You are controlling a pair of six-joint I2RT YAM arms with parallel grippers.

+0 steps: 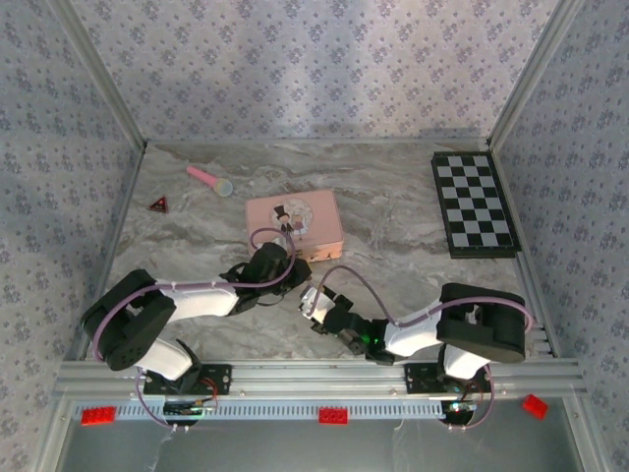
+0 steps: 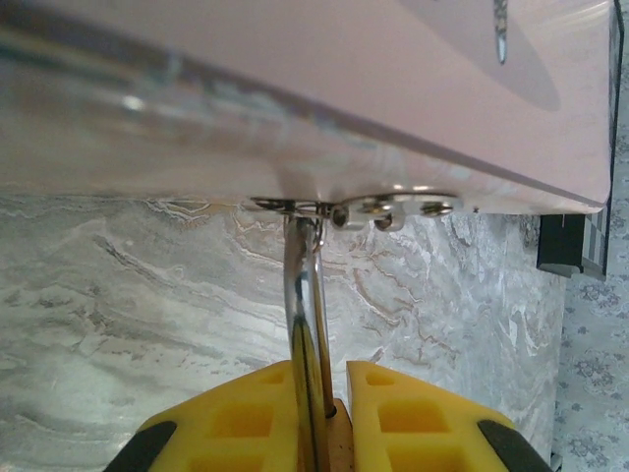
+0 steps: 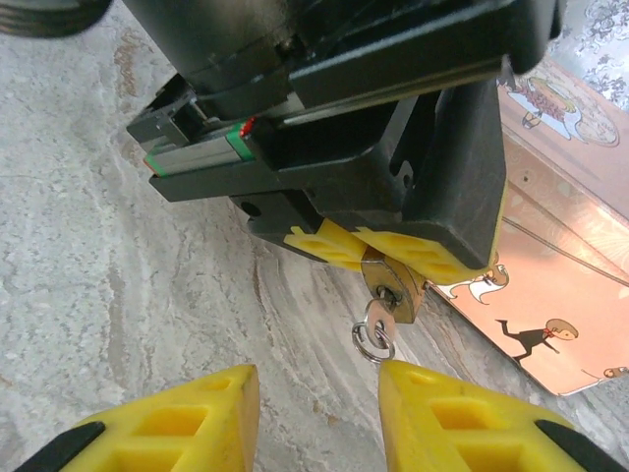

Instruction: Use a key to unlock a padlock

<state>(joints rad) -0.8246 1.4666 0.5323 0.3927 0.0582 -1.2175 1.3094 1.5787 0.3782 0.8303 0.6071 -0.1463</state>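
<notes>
The small brass padlock (image 3: 395,287) is clamped between the yellow fingers (image 3: 413,258) of my left gripper (image 2: 334,385), which is shut on it. Its silvery shackle (image 2: 309,295) runs up through the metal hasp (image 2: 393,207) on the edge of the pink tin (image 2: 413,79). The tiny grey key (image 3: 382,317) sits in the padlock's keyhole, with a small ring (image 3: 371,343) hanging from it. My right gripper (image 3: 319,393) is open just short of the key, one finger on either side and neither touching it. From above, both grippers (image 1: 295,269) (image 1: 314,301) meet in front of the tin (image 1: 295,218).
A folded chessboard (image 1: 475,205) lies at the back right. A pink tube (image 1: 208,179) and a red triangle piece (image 1: 157,205) lie at the back left. Red bricks (image 1: 332,415) rest on the front rail. The marble tabletop (image 1: 393,197) is walled on three sides.
</notes>
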